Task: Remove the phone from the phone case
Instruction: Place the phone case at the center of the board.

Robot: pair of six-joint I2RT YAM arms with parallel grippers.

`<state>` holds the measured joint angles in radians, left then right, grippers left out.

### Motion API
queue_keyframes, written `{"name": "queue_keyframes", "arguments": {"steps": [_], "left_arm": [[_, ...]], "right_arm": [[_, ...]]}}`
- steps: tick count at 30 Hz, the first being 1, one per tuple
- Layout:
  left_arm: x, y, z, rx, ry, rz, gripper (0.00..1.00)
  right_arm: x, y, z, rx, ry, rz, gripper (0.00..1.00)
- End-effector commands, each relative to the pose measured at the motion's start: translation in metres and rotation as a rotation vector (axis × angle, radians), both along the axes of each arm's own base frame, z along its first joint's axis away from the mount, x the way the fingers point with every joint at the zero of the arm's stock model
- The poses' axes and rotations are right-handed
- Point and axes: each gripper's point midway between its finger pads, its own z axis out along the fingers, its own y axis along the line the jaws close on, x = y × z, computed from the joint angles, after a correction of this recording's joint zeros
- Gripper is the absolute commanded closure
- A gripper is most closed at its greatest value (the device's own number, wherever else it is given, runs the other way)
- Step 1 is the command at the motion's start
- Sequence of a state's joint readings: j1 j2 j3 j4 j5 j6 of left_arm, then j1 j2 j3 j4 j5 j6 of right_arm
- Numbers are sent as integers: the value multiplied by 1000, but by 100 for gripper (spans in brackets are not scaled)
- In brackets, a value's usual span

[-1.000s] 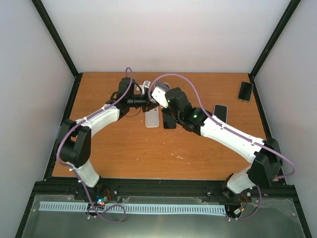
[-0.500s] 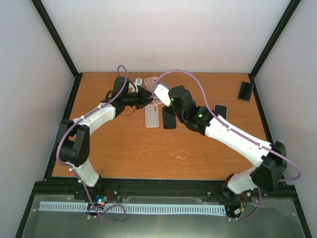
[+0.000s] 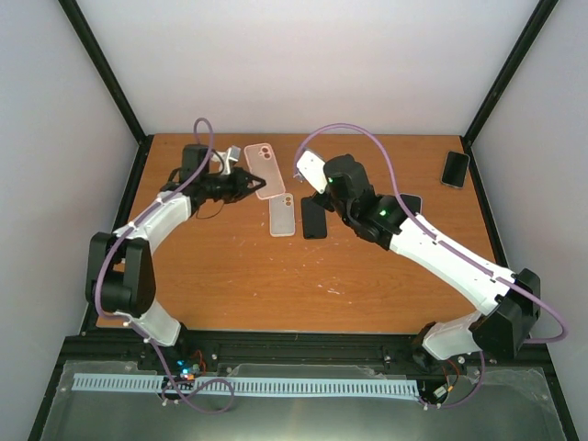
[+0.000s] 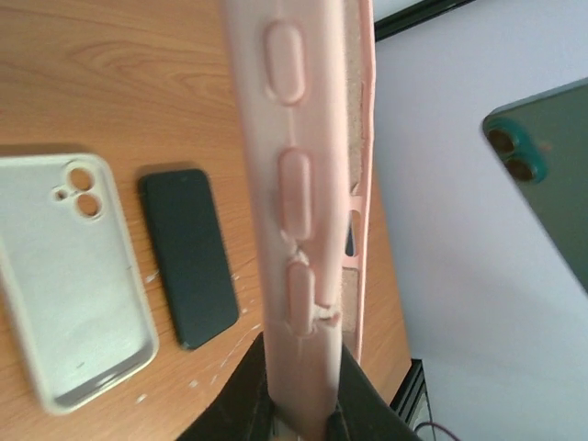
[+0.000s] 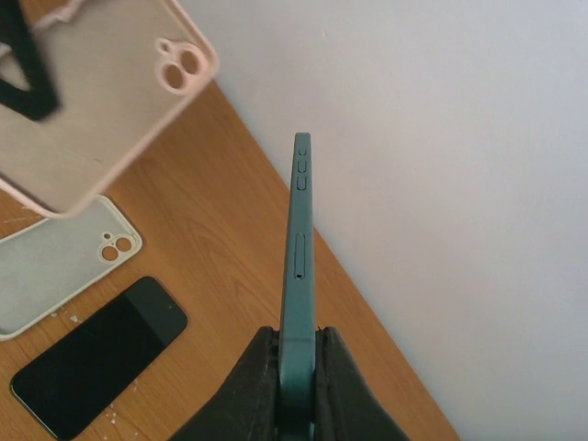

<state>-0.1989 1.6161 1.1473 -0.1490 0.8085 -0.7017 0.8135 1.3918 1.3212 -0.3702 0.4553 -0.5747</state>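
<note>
- Pink phone case [image 4: 303, 230], empty, is clamped at its lower end between the shut fingers of the left gripper [image 4: 299, 404], lifted above the wooden table [image 3: 276, 285].
- The dark green phone [image 5: 299, 266] is out of the case and apart from it, standing edge-on with the right gripper [image 5: 296, 367] pinched on its base.
- A pale case [image 3: 282, 215] and a black phone [image 3: 314, 218] lie flat below.

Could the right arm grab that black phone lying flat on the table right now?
Probably not yet: the right claw is shut on the green phone. The black phone itself lies uncovered nearby.
</note>
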Motion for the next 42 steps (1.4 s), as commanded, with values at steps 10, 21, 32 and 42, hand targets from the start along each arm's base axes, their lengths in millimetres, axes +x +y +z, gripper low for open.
{"name": "queue_keyframes", "arguments": {"steps": [10, 21, 32, 42], "left_arm": [[-55, 59, -59, 109, 47, -115, 99], [-39, 66, -111, 194, 126, -161, 99], [-20, 70, -144, 245, 187, -190, 99], [-11, 75, -180, 289, 273, -208, 97]], "right_arm": [[1, -12, 24, 81, -47, -32, 97], [0, -16, 20, 79, -37, -36, 97], [-1, -19, 18, 80, -34, -38, 97], [-1, -20, 17, 82, -31, -40, 97]]}}
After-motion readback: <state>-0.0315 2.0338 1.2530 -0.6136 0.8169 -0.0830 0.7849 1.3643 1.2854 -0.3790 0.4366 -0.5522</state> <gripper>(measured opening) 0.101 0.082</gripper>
